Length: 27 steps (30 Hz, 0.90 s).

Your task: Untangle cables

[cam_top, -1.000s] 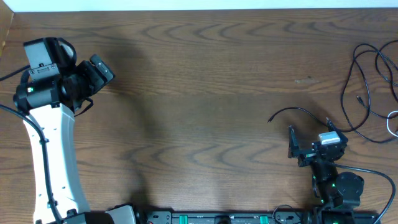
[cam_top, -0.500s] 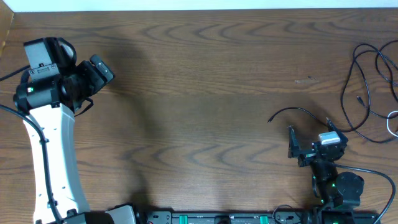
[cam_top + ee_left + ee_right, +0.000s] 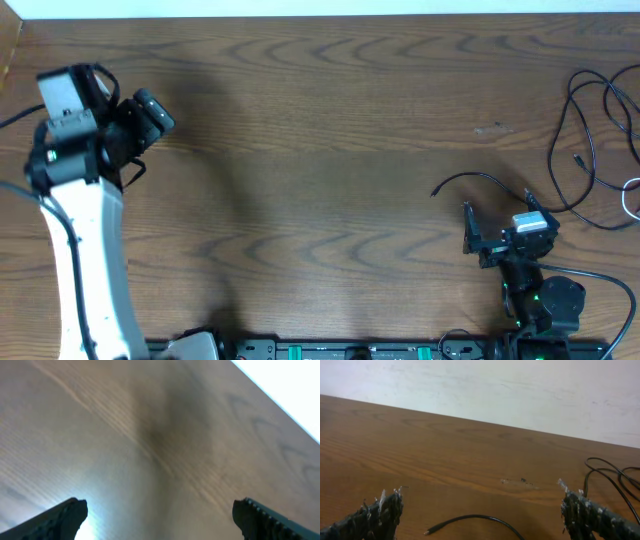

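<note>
Thin black cables lie in loose loops at the far right edge of the worktop, with a white cable beside them. One black strand ends in a small plug just before the right pincer. That pincer sits low near the front edge, spread wide and empty. The left pincer hangs over the far left, also wide open and holding nothing. The worktop is brown wood grain, with a pale wall behind.

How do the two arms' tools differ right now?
The left tool faces bare table, with no cable near; the right tool has a black cable end lying ahead of it. The left arm is white and stretched out; the right arm is black and folded low. Both tools stand open, empty.
</note>
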Available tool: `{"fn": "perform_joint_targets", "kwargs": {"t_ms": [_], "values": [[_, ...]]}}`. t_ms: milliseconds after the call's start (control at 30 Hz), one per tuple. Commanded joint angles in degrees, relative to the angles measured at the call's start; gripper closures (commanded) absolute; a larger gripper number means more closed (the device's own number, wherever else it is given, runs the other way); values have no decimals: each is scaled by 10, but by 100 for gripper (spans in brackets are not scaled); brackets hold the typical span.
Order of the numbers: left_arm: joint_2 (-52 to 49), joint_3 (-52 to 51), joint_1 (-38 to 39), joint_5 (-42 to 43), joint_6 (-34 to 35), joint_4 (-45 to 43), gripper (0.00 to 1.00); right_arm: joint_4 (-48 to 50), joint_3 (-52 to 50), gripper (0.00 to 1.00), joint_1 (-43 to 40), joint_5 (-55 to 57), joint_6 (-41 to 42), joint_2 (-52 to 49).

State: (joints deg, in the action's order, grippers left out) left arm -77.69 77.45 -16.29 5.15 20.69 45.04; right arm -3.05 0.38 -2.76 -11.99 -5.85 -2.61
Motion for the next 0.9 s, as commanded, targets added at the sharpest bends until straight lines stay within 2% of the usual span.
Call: {"fn": "perform_joint_targets", "kwargs": {"t_ms": [0,167,300,700,867], "values": [[98,-94,14,-11,-33,-90,2,-2,-1,1,-2,0,7,-1],[231,-257,35,-11,-73,-248,2,-2,-1,1,-2,0,6,-1],[335,-375,42,-11,-82,-331,2,-2,-1,1,-2,0,7,-1],[620,-666,89,-12,-163,-519,2,-2,-1,1,-2,0,7,-1],[699,-741,92,-12,-164,-545,2,-2,-1,1,-2,0,7,-1]]}}
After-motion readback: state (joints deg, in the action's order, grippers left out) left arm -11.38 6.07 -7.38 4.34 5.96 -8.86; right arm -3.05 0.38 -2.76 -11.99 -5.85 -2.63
